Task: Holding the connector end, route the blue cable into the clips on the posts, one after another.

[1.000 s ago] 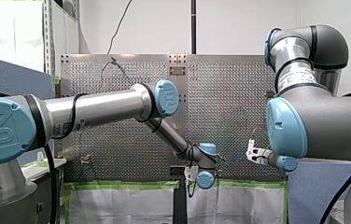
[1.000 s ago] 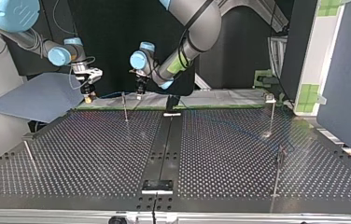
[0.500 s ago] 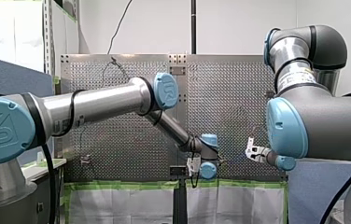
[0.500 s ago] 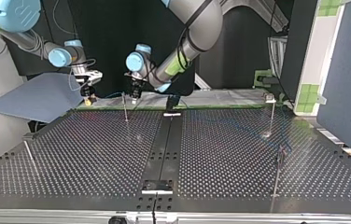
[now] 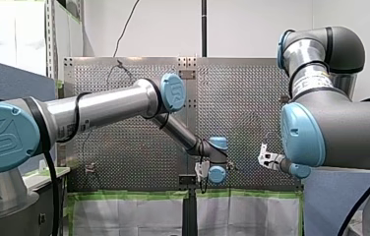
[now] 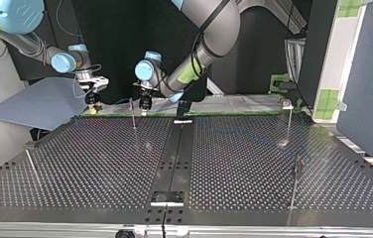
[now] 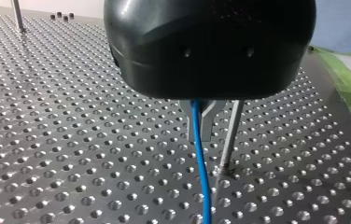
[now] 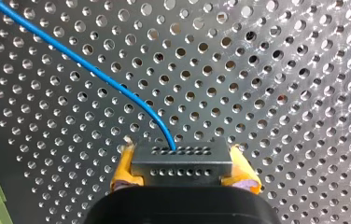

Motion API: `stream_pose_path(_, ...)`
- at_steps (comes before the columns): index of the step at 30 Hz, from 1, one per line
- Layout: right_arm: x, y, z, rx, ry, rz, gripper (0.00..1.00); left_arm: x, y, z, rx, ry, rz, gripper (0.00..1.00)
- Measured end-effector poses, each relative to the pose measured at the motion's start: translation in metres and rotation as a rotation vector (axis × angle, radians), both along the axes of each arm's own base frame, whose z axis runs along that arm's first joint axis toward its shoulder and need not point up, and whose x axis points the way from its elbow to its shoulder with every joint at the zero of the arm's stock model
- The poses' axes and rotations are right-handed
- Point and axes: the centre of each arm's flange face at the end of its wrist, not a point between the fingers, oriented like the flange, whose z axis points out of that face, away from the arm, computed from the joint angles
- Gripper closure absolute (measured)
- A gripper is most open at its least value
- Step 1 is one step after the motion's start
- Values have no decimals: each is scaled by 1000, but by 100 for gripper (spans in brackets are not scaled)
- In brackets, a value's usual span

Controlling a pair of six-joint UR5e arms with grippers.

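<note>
My left pincer (image 7: 201,122) is narrow, its metal fingers closed round the blue cable (image 7: 202,175). It hangs just beside a post (image 7: 229,135), above the tabletop (image 7: 71,140). On the other side of that post, well apart from it, my right pincer (image 8: 183,170) has its yellow pads clamped on the black connector (image 8: 182,158). The cable leaves the connector's front face.

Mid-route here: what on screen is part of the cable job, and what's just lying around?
Job: cable, gripped by my left gripper; connector, held by my right gripper; posts on the table.
Lying about: grey sheet beside the table; green tape.
</note>
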Motion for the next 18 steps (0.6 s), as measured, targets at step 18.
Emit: stream_pose_path(18, 8, 2, 0, 2, -7, 11, 100, -9, 5, -47, -27, 50, -43, 100)
